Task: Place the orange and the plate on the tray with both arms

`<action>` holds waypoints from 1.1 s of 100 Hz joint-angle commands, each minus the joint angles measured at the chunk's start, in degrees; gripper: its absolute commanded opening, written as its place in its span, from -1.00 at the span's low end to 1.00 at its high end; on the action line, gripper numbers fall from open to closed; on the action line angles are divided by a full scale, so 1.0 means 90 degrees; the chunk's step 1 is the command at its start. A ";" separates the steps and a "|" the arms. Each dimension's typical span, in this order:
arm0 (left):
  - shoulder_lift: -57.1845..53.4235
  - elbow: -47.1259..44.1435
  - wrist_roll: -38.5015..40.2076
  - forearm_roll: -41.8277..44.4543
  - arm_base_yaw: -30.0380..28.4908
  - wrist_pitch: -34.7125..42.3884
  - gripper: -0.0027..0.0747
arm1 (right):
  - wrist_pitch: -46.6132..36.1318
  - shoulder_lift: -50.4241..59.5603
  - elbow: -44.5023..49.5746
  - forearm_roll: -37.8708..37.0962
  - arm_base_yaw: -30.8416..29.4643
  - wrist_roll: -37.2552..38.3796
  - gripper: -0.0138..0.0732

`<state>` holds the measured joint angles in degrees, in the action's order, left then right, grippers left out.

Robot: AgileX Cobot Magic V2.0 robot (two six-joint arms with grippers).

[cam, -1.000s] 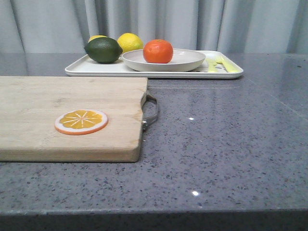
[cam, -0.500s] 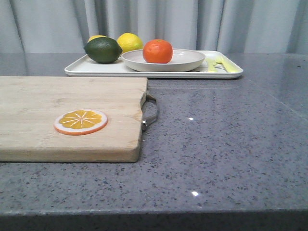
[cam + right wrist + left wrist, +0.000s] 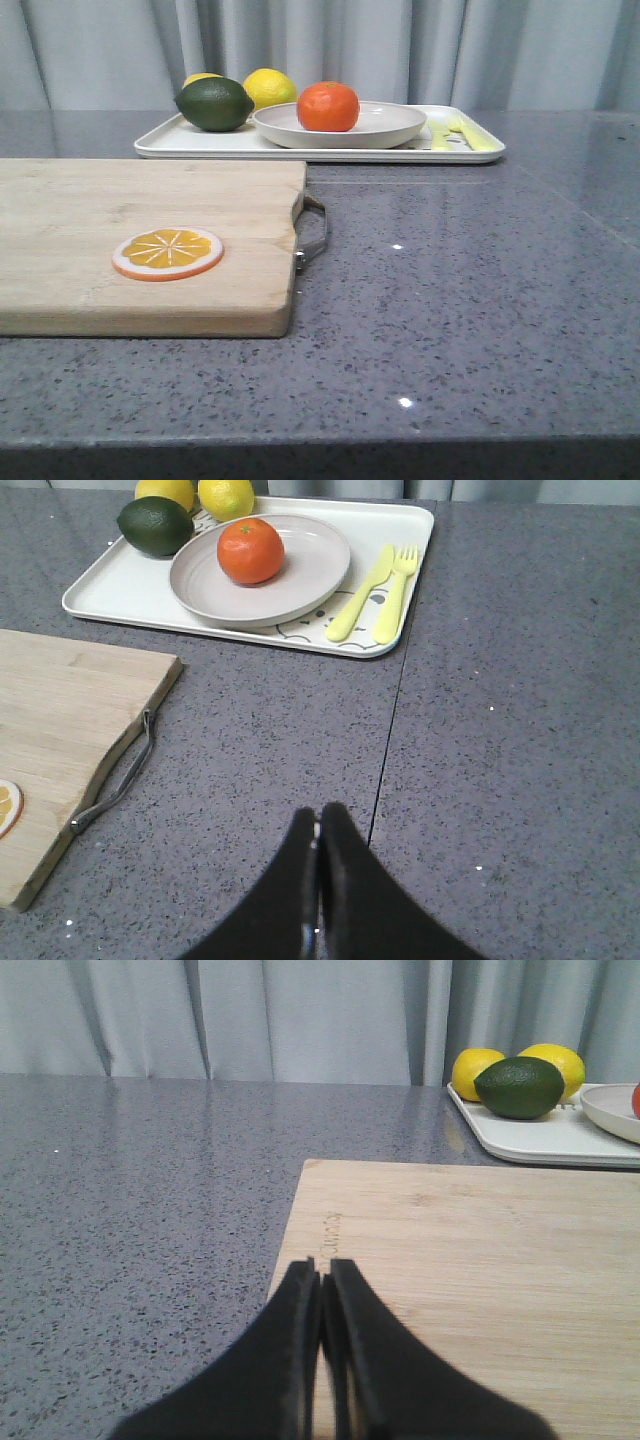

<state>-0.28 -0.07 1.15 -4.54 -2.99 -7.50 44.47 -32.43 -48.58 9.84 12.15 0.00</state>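
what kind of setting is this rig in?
Likely a lab bench staged as a kitchen counter: grey speckled stone countertop, plain grey curtain as backdrop, and food props, a wooden cutting board and a tray of fruit.

Matte black grippers, seen only from the wrist cameras

The left gripper [image 3: 322, 1300] shows two smooth, dark, blade-like fingers [image 3: 297, 1340] that broaden toward the base and taper to rounded tips, with only a thin pale seam between them. The right gripper [image 3: 318, 825] has the same look: two plain black fingers [image 3: 345, 880] with gently curved outer edges, narrowing to a blunt point. Neither carries visible screws, cables or markings. No arm appears in the front view.
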 commanded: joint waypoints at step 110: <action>-0.0210 -0.0048 0.0004 -0.0030 -0.0016 0.0537 -0.98 | -0.4742 0.1086 0.2604 -0.1597 -0.0834 0.0868 -0.82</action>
<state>-0.28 -0.07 1.15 -4.54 -2.99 -7.50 9.70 -24.46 -26.77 -0.48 6.80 5.12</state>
